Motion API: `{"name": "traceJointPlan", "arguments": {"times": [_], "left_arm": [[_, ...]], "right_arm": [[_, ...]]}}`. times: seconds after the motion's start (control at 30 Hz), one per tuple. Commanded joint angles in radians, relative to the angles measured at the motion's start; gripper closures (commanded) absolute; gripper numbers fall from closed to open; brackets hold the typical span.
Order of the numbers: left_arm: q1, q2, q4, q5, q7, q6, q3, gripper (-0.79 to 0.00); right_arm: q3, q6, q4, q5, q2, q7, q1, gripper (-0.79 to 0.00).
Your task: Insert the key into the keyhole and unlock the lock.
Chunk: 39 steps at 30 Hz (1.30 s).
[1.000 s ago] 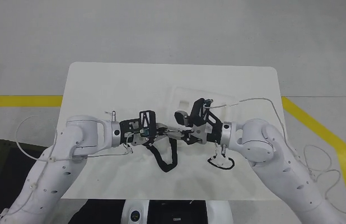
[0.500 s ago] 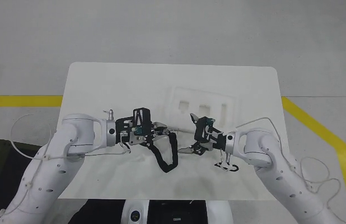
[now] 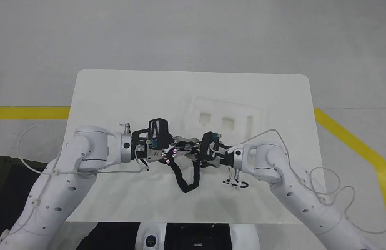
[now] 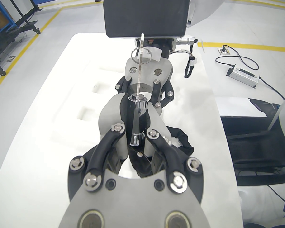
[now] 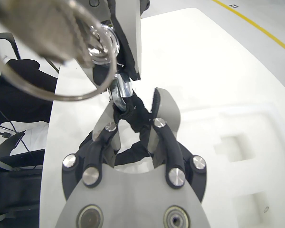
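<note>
The right tool (image 5: 134, 99), fingers apart, has returned to the lock (image 4: 138, 104) clamped in the left tool (image 4: 133, 110); we judge the key (image 4: 139, 77) seated, gripping the cable end next.

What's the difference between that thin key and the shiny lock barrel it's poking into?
The key is thin and flat; the lock barrel is thick and round. The key sticks out from the barrel's end, while the barrel sits clamped in the left gripper. The barrel gleams mirror-bright; the key looks duller. Both are silvery metal, lined up on one axis.
</note>
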Motion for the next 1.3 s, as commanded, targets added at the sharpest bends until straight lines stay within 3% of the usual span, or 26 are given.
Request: {"name": "traceJointPlan", "arguments": {"times": [0.0,0.6,0.9,1.13,1.27], "left_arm": [[0.0,0.001,0.007,-0.002,0.008,0.001,-0.007,0.0],[0.022,0.009,0.027,0.014,0.039,0.01,-0.058,0.0],[0.072,0.023,0.071,0.088,0.004,0.07,-0.137,0.0],[0.1,0.032,0.113,0.151,-0.092,0.128,-0.163,0.0],[0.09,0.031,0.105,0.195,-0.18,0.171,-0.138,0.0]], "right_arm": [[0.004,0.003,0.009,0.008,-0.001,0.007,0.001,0.0],[0.072,0.014,-0.016,0.019,0.011,0.085,-0.037,0.0],[0.169,0.124,-0.066,0.061,0.03,0.218,-0.089,0.0],[0.227,0.263,-0.133,0.088,0.041,0.399,-0.13,0.0],[0.22,0.292,-0.134,0.113,0.038,0.445,-0.12,-0.123]]}}
